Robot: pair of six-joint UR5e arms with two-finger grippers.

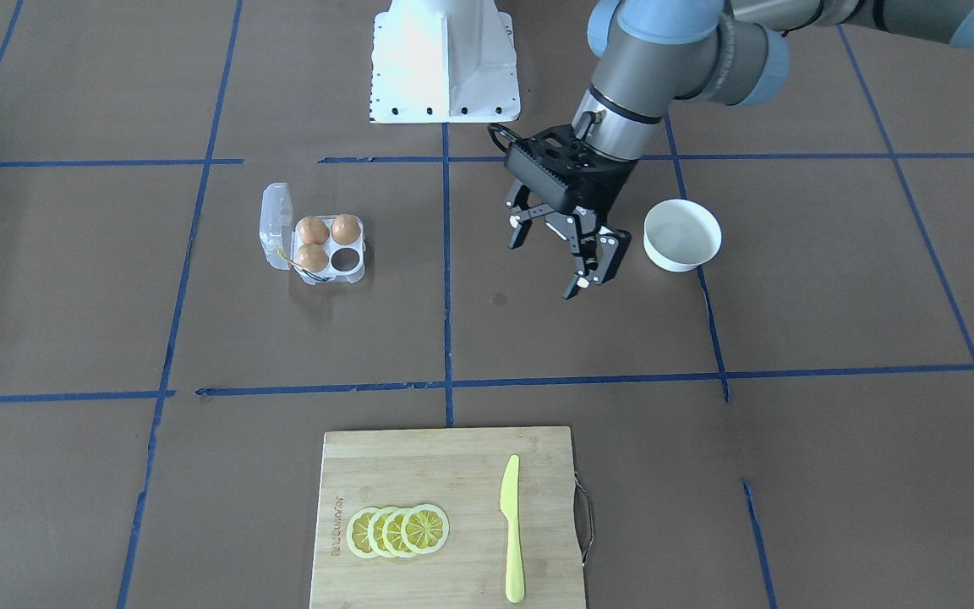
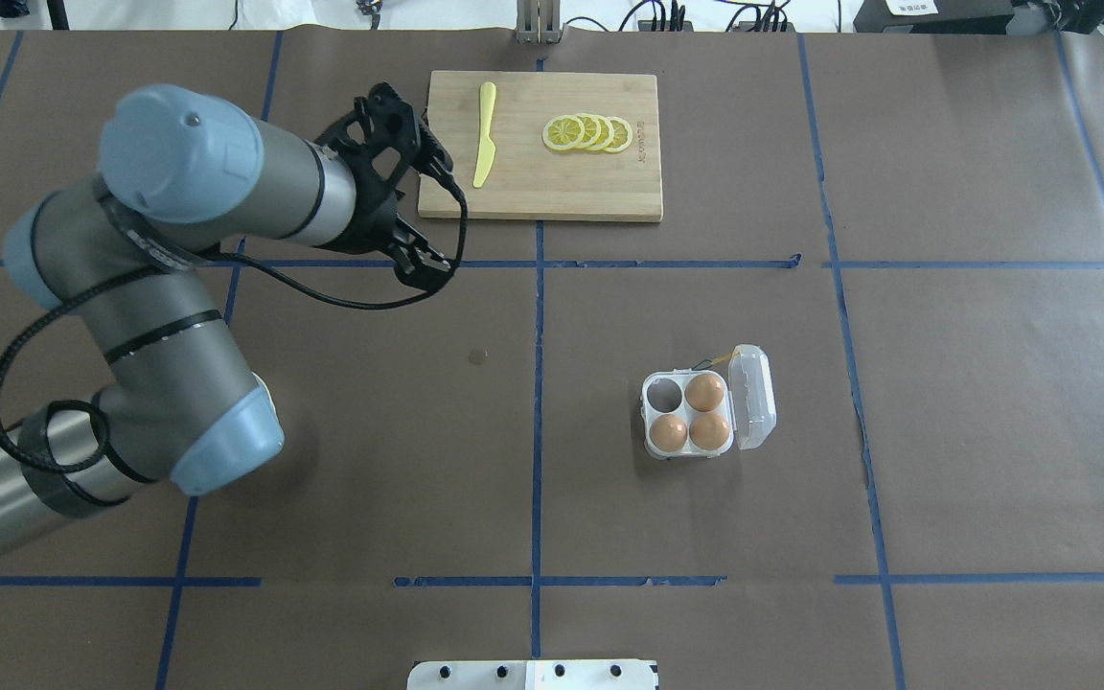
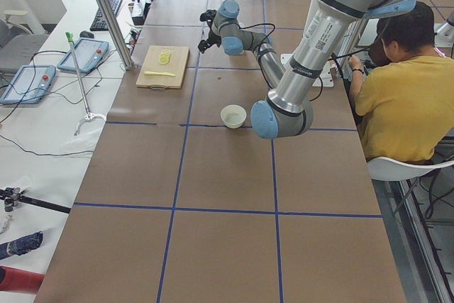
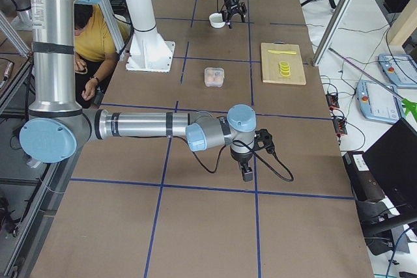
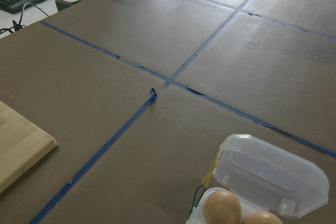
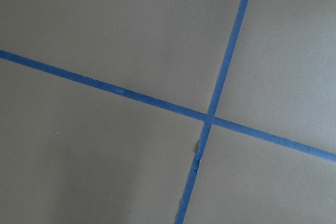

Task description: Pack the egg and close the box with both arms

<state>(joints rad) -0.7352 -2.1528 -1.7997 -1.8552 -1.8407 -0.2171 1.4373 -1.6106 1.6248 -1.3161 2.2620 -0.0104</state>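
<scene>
Open box on the brown table: lid swung back, three eggs seated in its cells, one cell empty. The left gripper, jaws spread and holding nothing, hovers just beside the white bowl, well apart from the box. The right gripper hangs low over the table; whether its jaws are spread cannot be told.

Brand mark on cutting board — too small to read; no other text
</scene>
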